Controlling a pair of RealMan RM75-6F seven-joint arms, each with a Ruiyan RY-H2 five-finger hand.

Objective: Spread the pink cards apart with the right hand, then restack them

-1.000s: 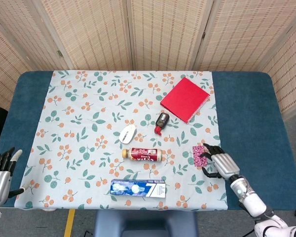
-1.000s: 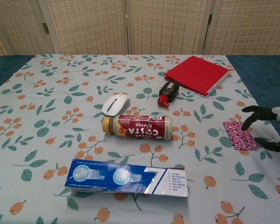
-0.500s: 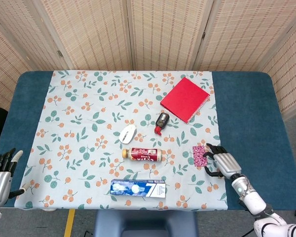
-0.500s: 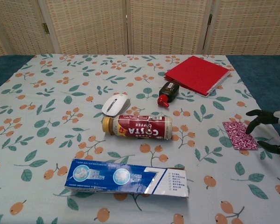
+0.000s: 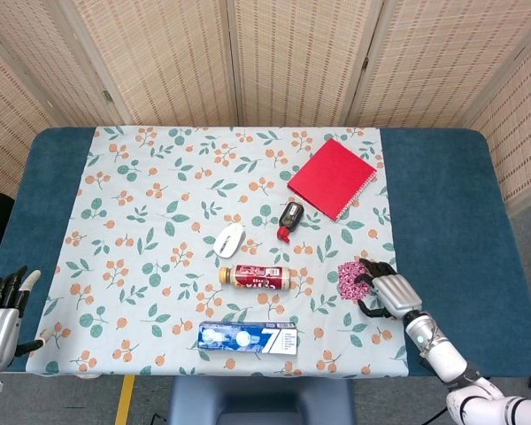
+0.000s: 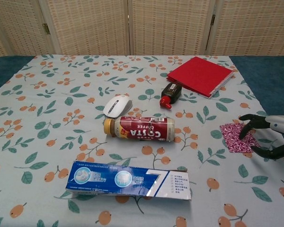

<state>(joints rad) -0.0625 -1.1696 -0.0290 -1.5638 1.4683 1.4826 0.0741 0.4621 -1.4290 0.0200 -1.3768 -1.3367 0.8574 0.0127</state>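
The pink patterned cards (image 5: 349,277) (image 6: 234,137) lie on the floral cloth near its right edge, and their outline is slightly skewed. My right hand (image 5: 385,290) (image 6: 268,136) sits just to their right, low over the table. Its fingertips (image 6: 246,131) touch the right part of the cards, while the thumb reaches the cloth just below them. The fingers are spread and grip nothing. My left hand (image 5: 2,310) hangs off the table's front left corner, fingers apart and empty; the chest view does not show it.
Left of the cards lies a Costa coffee bottle (image 5: 255,277) (image 6: 139,128) on its side. A toothpaste box (image 5: 248,338) (image 6: 128,179) sits by the front edge. Farther back are a white mouse (image 5: 231,239), a small black bottle (image 5: 289,219) and a red notebook (image 5: 332,177).
My right hand has moved left, and the pink cards have slid left under its fingertips and turned a little. The left hand has stayed put.
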